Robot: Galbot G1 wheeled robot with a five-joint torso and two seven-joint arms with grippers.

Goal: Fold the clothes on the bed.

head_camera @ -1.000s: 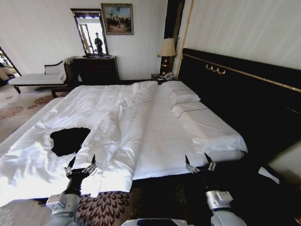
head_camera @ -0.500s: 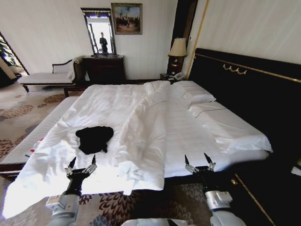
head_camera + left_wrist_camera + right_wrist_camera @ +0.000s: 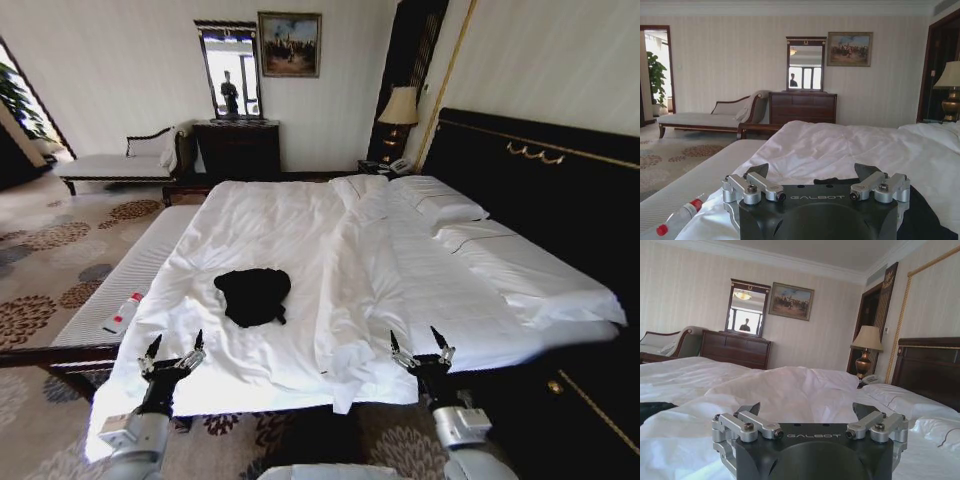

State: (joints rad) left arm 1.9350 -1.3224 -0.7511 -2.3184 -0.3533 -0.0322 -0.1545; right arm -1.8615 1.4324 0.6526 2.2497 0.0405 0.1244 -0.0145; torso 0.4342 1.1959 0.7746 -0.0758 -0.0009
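Both the left gripper (image 3: 173, 351) and right gripper (image 3: 421, 349) hover spread near the bed (image 3: 300, 215); nothing hides their lettering.

Above the near edge of the bed (image 3: 480, 300) the air was open, and both grippers, the left gripper (image 3: 172, 348) and the right gripper (image 3: 420, 345), hung there with fingers spread and nothing between them. The black T-shirt (image 3: 253, 294) lay crumpled near the bed's left edge, with rumpled duvet around it on all sides. A long raised fold of the duvet (image 3: 345, 290) ran from the near edge toward the far edge, between the right gripper and the T-shirt. On the narrow bench (image 3: 140, 270) beside the bed's left edge lay a bottle (image 3: 122, 313).
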